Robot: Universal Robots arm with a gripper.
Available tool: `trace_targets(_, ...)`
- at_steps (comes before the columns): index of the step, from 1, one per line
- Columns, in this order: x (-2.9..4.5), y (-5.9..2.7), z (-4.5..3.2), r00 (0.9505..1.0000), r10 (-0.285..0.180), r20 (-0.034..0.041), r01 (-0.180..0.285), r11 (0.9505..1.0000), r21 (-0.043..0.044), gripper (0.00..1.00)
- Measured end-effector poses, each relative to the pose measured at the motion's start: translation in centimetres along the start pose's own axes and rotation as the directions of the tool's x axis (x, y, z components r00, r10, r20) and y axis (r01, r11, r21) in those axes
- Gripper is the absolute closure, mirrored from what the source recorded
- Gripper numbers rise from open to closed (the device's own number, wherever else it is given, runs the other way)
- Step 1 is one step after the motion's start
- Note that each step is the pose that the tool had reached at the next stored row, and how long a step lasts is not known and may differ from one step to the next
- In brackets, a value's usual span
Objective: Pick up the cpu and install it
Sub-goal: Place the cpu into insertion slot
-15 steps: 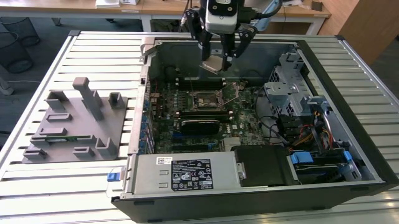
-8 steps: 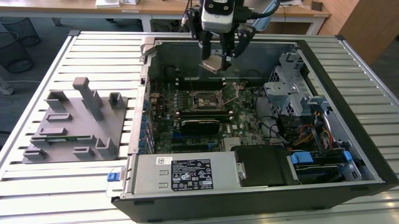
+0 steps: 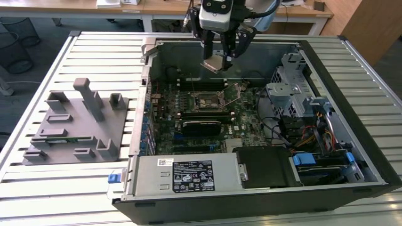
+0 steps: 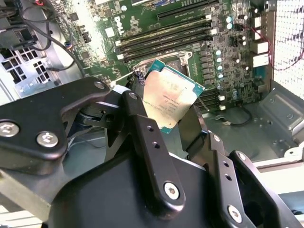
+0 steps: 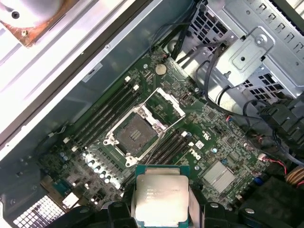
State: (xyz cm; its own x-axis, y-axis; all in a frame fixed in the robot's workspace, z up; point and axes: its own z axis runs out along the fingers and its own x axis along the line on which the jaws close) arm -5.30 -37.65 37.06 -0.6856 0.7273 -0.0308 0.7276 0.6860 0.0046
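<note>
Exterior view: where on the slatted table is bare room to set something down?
Bare slats lie on the table nearer the camera than the grey fixture, and beyond it. Inside the computer case it is crowded: motherboard, cables, and the gripper holding the cpu.

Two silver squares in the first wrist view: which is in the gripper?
The smooth cpu, clamped in the gripper; the ribbed heatsink sits on the board.

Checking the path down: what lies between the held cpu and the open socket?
In the first wrist view, only black memory slots and a thin metal socket lever lie between the cpu and the socket; only the lever stands up there.
</note>
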Motion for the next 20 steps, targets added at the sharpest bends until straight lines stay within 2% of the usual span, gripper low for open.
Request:
trace_targets(10, 0.32, 0.31, 0.04, 0.9966, 0.082, 0.0024, -0.082, 0.9966, 0.0042, 0.47)
trace_targets(20, 0.65, 0.61, 0.11, 0.9856, 0.169, 0.0042, -0.169, 0.9855, 0.0073, 0.47)
